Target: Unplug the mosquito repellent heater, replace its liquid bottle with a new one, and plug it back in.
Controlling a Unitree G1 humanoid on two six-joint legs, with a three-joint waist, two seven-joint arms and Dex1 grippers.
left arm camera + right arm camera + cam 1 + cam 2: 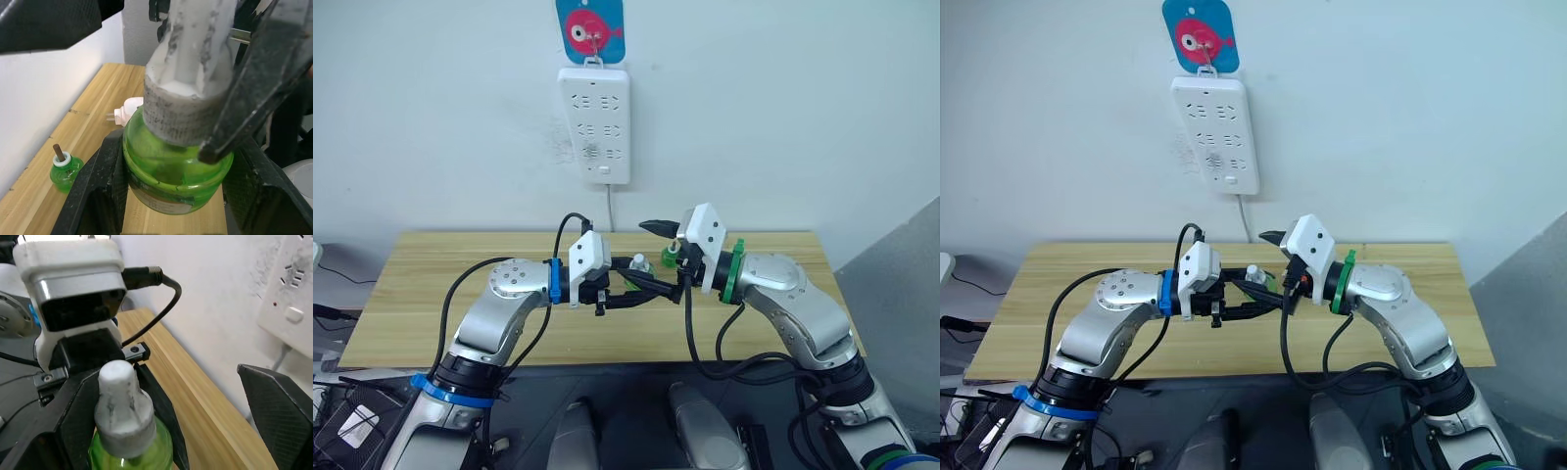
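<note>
Two robot arms meet above the middle of the wooden desk (440, 269). The left gripper (166, 161) is clamped around a green liquid bottle (176, 171) with a white cap (120, 406). The right gripper (671, 250) has its fingers spread apart just beside that cap. The mosquito repellent heater (128, 108) lies on the desk near the wall edge, a second small green bottle (65, 171) close by. A white power strip (594, 122) hangs on the wall above.

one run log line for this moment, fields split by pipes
left gripper: shut on capped green bottle | right gripper: open at white cap | heater: unplugged on table | uncapped bottle: on table
</note>
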